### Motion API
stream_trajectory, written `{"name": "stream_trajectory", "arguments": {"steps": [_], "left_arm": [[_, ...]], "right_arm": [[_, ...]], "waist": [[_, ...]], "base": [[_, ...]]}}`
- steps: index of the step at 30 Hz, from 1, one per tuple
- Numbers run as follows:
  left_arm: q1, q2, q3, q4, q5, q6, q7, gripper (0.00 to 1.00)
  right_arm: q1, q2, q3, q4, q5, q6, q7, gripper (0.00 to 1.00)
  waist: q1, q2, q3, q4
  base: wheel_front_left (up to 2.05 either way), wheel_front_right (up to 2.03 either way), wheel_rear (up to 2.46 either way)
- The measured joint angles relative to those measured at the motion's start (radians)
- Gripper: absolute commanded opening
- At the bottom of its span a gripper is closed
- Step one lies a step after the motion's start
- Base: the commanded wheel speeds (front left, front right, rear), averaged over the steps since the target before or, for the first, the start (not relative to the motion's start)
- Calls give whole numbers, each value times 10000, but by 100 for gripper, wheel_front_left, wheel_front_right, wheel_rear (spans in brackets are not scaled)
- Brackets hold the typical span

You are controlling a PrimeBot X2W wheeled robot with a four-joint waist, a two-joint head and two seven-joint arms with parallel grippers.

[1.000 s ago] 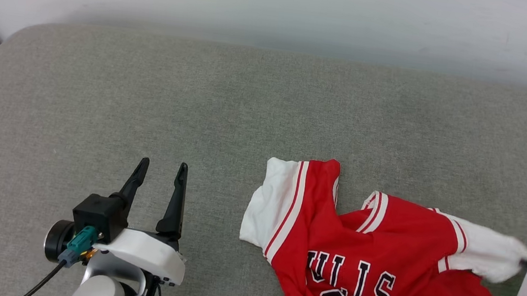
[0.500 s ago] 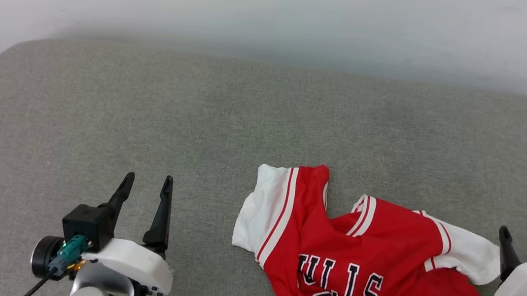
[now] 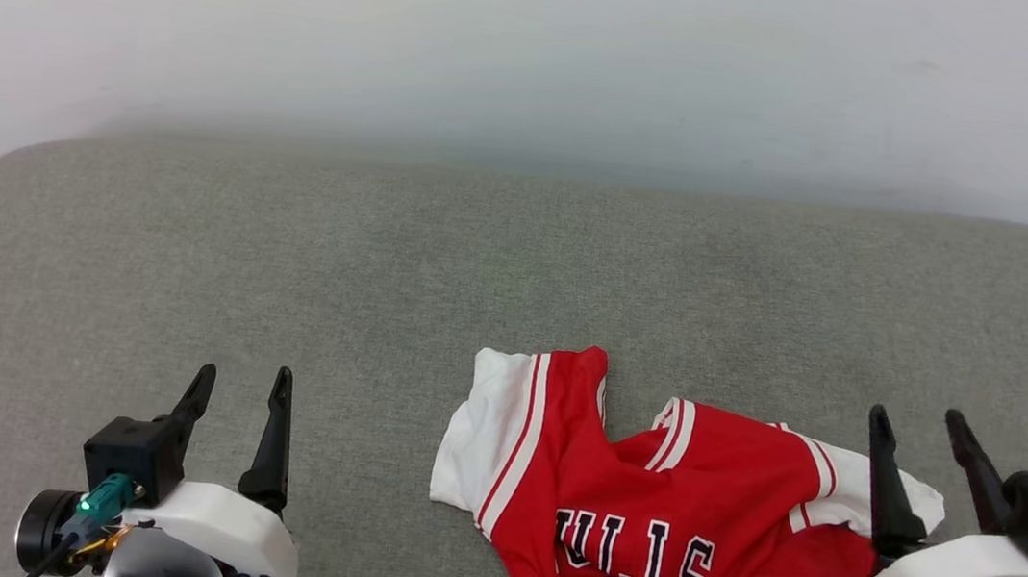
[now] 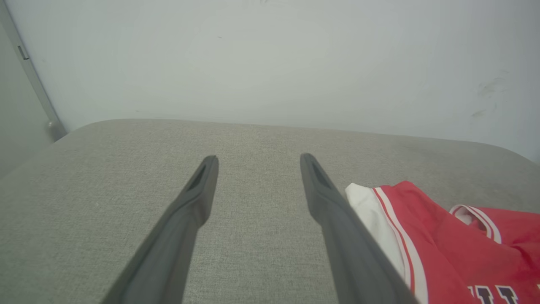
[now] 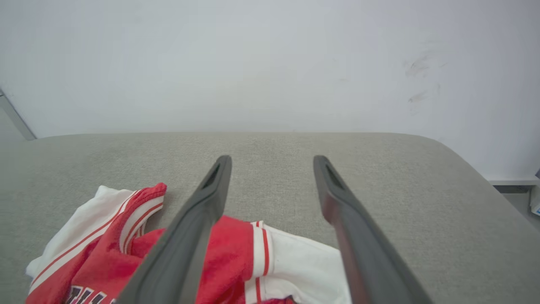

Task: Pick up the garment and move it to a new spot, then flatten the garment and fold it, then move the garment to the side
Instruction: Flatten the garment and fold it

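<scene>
The garment (image 3: 681, 521), a red jersey with white sleeves, striped trim and black lettering, lies crumpled on the grey cushion (image 3: 380, 273) at lower centre-right. My right gripper (image 3: 914, 426) stands open over the jersey's right white sleeve, nothing between its fingers; in the right wrist view that gripper (image 5: 272, 162) hovers above the garment (image 5: 236, 261). My left gripper (image 3: 240, 378) stands open at the lower left, well clear of the jersey. Through the left wrist view, the left gripper (image 4: 258, 159) points over bare cushion, the garment (image 4: 443, 236) off to its right.
A pale wall (image 3: 540, 59) runs along the cushion's far edge. The cushion's rounded corners show at far left and far right. A dark vertical strip (image 4: 29, 71) stands at the left by the wall. Bare grey fabric lies left of and beyond the jersey.
My right gripper let go of the white sleeve, opened and swung in from the right edge to stand fingers-forward over it. The head camera tilted, shifting the whole picture down and left.
</scene>
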Motion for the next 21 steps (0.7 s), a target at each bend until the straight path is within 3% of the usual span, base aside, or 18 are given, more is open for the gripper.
{"name": "stream_trajectory", "arguments": {"steps": [6, 12, 16, 18, 19, 21], "left_arm": [[-222, 276, -10, -54, 23, -46, 364, 100], [-2008, 263, -360, 205, -332, -817, 1507, 100], [-3618, 366, -798, 648, -568, -1588, 2949, 100], [-4218, 403, -1022, 1053, -986, -1952, 4121, 100], [-4968, 619, -1312, 1476, -1348, -2433, 5603, 100], [-5339, 769, -1496, 1753, -1476, -2661, 6433, 100]], "right_arm": [[675, 336, 497, -1340, -213, 0, 326, 100], [677, 483, 631, -2036, -176, 0, 629, 100], [450, 514, 871, -2330, -176, 0, 669, 100], [213, 525, 1032, -2412, -167, 0, 654, 100], [-91, 541, 1283, -2418, -111, 0, 610, 100], [-278, 543, 1400, -2368, 42, 0, 522, 100]], "waist": [[0, 0, 22, -326], [0, 0, 455, -642], [1, 0, 892, -884], [1, 0, 1132, -1053], [1, 0, 1492, -1363], [1, 0, 1744, -1576]], "base": [[0, 0, 0], [0, 0, 0], [0, 0, 0], [0, 0, 0], [0, 0, 0], [0, 0, 0]]}}
